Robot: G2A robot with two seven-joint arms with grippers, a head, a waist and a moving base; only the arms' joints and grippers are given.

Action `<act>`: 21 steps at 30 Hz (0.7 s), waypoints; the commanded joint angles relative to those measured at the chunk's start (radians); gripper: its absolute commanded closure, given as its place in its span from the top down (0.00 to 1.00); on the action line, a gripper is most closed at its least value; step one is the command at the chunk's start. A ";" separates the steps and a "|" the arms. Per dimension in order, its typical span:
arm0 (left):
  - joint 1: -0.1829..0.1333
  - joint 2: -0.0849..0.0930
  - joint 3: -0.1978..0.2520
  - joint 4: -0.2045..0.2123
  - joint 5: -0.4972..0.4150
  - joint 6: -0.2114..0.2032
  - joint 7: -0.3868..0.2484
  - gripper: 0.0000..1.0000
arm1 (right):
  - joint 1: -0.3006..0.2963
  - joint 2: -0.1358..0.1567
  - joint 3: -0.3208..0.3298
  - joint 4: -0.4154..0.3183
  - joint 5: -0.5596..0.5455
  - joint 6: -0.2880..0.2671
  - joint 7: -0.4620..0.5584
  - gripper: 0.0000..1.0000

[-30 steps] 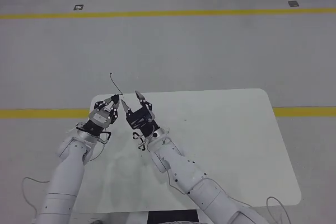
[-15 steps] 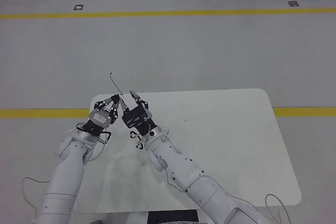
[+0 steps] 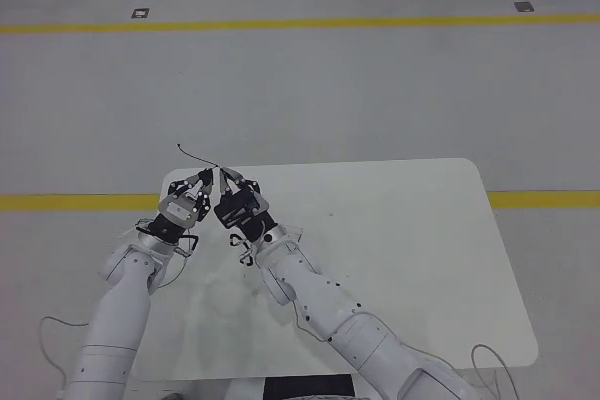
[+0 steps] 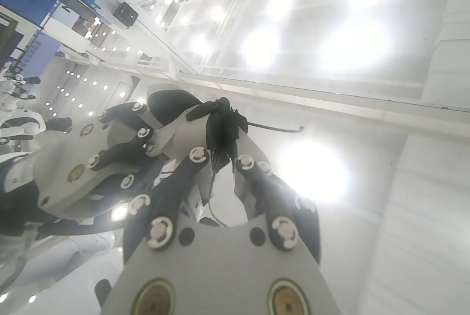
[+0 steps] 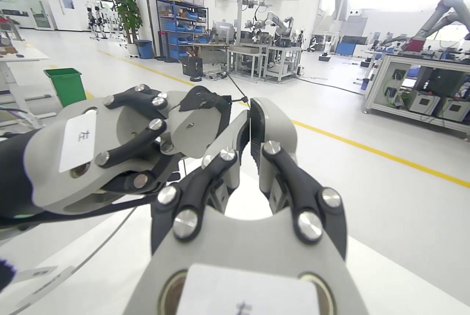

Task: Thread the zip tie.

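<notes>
The zip tie (image 3: pixel 195 155) is a thin black strip held in the air over the far left corner of the white table (image 3: pixel 400 250). My left gripper (image 3: pixel 206 178) is shut on it. In the left wrist view the tie (image 4: pixel 275 127) sticks out sideways past my left gripper (image 4: pixel 222 118). My right gripper (image 3: pixel 226 176) sits tip to tip against the left one, shut. In the right wrist view the strip (image 5: pixel 237 86) runs into the pinched tips of my right gripper (image 5: pixel 251 107), with my left gripper (image 5: pixel 205 99) just beside it.
Both grippers hover at the table's far left corner, and open floor with a yellow line (image 3: pixel 540 199) lies beyond the edge. A loose black cable (image 3: pixel 245 250) hangs at the right wrist. A green bin (image 5: pixel 66 85) stands far off on the floor.
My right gripper moved left to meet the left one and closed from open to shut. The tie's free end swung from pointing away to pointing leftward.
</notes>
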 commanded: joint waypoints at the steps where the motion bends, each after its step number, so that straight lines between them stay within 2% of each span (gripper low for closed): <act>1: 0.000 0.000 0.000 0.000 0.000 0.000 0.000 0.00 | 0.001 0.000 -0.002 0.003 0.000 0.003 0.001 0.00; 10: 0.000 0.000 0.000 0.000 0.000 0.000 0.000 0.00 | 0.010 0.018 -0.021 0.024 0.000 0.043 0.001 0.00; 21: 0.000 0.000 0.000 0.000 0.000 0.000 0.000 0.00 | -0.008 0.084 -0.038 0.007 0.000 0.115 0.037 0.00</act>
